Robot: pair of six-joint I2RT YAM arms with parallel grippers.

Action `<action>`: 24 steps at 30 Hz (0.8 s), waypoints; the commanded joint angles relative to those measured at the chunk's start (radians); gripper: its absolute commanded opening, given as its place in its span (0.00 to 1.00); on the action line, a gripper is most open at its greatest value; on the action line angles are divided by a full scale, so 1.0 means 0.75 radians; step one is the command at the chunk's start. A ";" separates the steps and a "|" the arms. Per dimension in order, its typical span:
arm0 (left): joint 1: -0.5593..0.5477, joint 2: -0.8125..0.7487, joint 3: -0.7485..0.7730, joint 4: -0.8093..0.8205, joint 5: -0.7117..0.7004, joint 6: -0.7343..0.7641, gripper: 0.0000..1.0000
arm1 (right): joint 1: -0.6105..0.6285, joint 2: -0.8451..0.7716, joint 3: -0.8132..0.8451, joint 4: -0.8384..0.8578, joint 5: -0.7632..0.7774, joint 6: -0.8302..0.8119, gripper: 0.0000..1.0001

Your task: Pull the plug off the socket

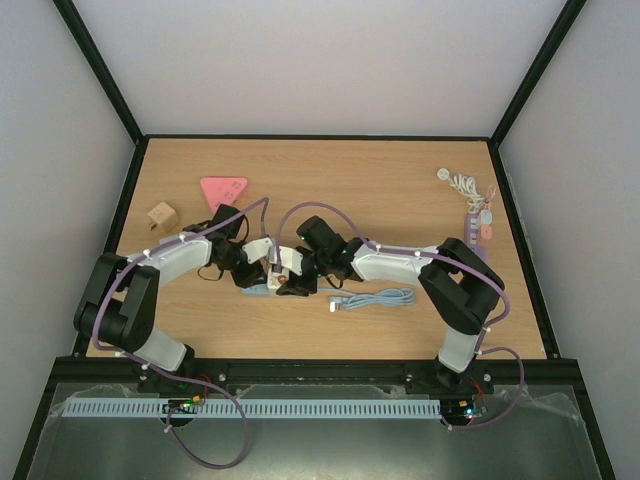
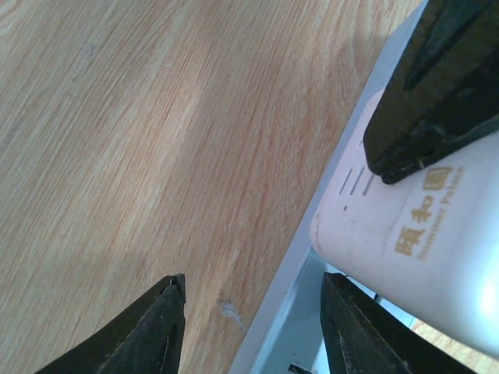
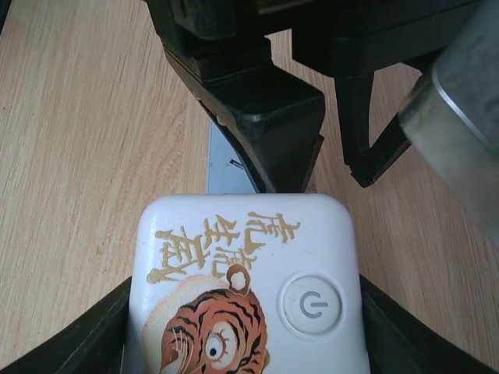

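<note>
Block (image 3: 245,257), white with a tiger print, lies mid-table (image 1: 400,200) touching a blue strip (image 2: 284,343), pinched by the right gripper (image 3: 245,343). Left gripper (image 2: 253,292) straddles the strip's edge; its grip cannot be told.

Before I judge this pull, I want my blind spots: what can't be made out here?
Top view: plug-socket joint, covered by left gripper and right gripper.
Right wrist view: white tiger block, cut off by the bottom edge.
Left wrist view: pale blue piece under it, mostly out of frame.
Top view: far-right clutter, too small to name.
</note>
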 commanded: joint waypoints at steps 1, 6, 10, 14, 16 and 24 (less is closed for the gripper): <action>-0.005 0.070 -0.063 -0.019 -0.240 0.047 0.50 | 0.012 -0.133 0.022 0.075 -0.100 0.076 0.26; -0.005 0.074 -0.079 -0.011 -0.261 0.052 0.49 | 0.011 -0.148 0.033 0.075 -0.105 0.080 0.25; -0.005 0.073 -0.089 -0.006 -0.269 0.055 0.49 | 0.009 -0.158 0.026 0.074 -0.115 0.082 0.24; 0.003 0.060 -0.090 -0.018 -0.262 0.061 0.48 | 0.009 -0.166 0.016 0.074 -0.087 0.070 0.24; 0.043 0.034 -0.042 -0.076 -0.172 0.058 0.51 | 0.009 -0.159 -0.001 0.059 -0.073 0.041 0.24; 0.163 -0.119 0.219 -0.320 0.071 -0.018 0.66 | 0.009 -0.143 -0.109 0.060 0.022 -0.062 0.23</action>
